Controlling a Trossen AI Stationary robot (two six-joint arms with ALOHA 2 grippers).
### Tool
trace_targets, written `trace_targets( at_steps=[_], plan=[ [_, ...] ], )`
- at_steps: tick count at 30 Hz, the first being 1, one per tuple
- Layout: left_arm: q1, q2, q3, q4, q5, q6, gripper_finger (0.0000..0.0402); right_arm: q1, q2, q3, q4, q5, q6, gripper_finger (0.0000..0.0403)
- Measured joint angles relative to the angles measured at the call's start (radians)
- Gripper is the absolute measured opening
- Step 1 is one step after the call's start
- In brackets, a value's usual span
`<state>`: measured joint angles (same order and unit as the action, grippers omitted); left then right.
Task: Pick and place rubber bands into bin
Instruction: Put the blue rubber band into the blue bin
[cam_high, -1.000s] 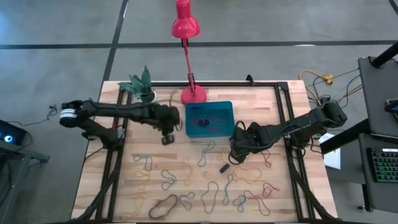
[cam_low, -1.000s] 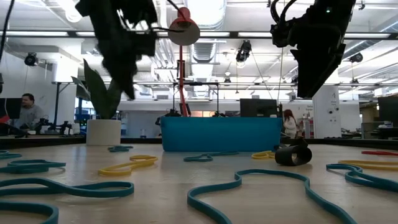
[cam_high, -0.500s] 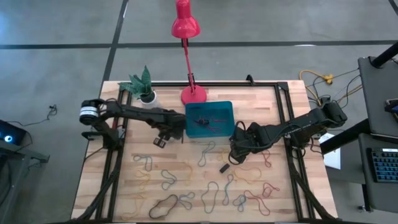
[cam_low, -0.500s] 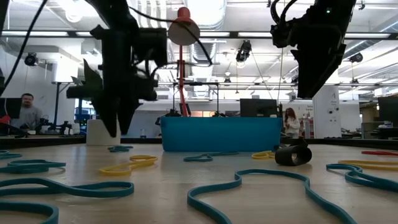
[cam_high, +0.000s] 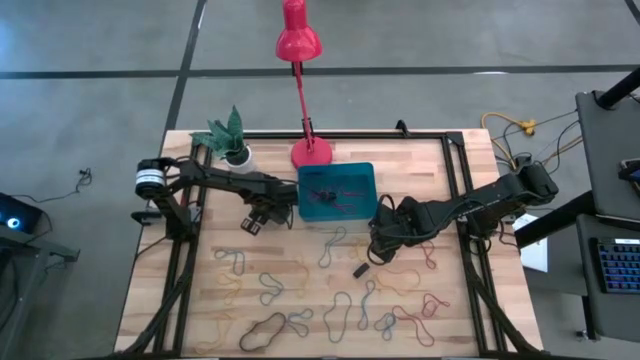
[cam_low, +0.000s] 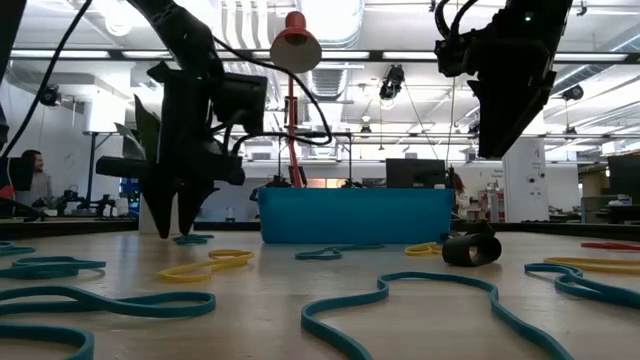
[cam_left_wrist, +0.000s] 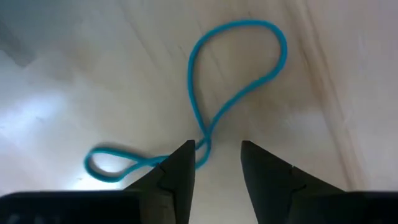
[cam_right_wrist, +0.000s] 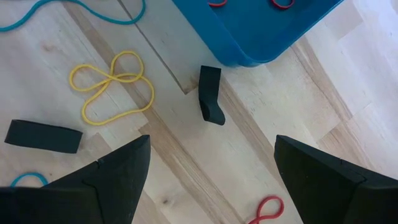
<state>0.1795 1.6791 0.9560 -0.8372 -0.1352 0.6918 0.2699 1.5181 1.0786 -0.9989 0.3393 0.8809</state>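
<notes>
The teal bin (cam_high: 337, 192) (cam_low: 355, 215) sits at the table's far middle with a few bands inside. Many rubber bands (cam_high: 290, 290) lie loose on the near half of the table. My left gripper (cam_high: 254, 222) (cam_low: 178, 232) (cam_left_wrist: 217, 155) points down just left of the bin. It is open and low over a blue rubber band (cam_left_wrist: 236, 81) (cam_low: 190, 239), one finger on each side of the band's twisted middle. My right gripper (cam_high: 385, 245) (cam_right_wrist: 211, 180) hangs open above the table, right of the bin's corner (cam_right_wrist: 249, 37), holding nothing. My left gripper comes from above, pointing down, its open fingers across the blue band's twisted middle (cam_left_wrist: 203, 144). The band lies flat on the table. One fingertip (cam_left_wrist: 183, 158) is right against the band, but I cannot tell whether it touches.
A red lamp's base (cam_high: 311, 152) and a small plant pot (cam_high: 236, 153) stand at the far edge, behind the bin. Under my right gripper lie black band pieces (cam_right_wrist: 210, 93) (cam_right_wrist: 43, 135) and a yellow band (cam_right_wrist: 115, 84). Black frame rails (cam_high: 190, 250) run along both table sides.
My left gripper has moved down from well above the table to just over it, shifting a little toward the left edge, away from the bin, and has tipped to point straight down over the blue band. My right arm has kept still.
</notes>
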Motion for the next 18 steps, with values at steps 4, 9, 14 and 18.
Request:
trace_targets(
  at_steps=[4,9,14,18],
  plan=[
    [0.002,0.000,-0.013,0.017,0.019,0.012,0.0108,0.000,0.000,0.000,0.001,0.000,-0.002,0.0325],
    [0.005,0.003,-0.010,0.017,0.025,0.033,0.0079,0.000,0.000,0.000,0.004,0.000,-0.001,0.0325],
    [0.007,0.003,-0.007,0.062,0.028,0.033,0.0060,0.000,0.000,0.000,0.007,0.001,0.011,0.0325],
    [0.013,0.003,-0.007,0.085,0.029,0.032,0.0057,0.000,0.000,0.000,0.008,0.001,0.015,0.0325]
  ],
)
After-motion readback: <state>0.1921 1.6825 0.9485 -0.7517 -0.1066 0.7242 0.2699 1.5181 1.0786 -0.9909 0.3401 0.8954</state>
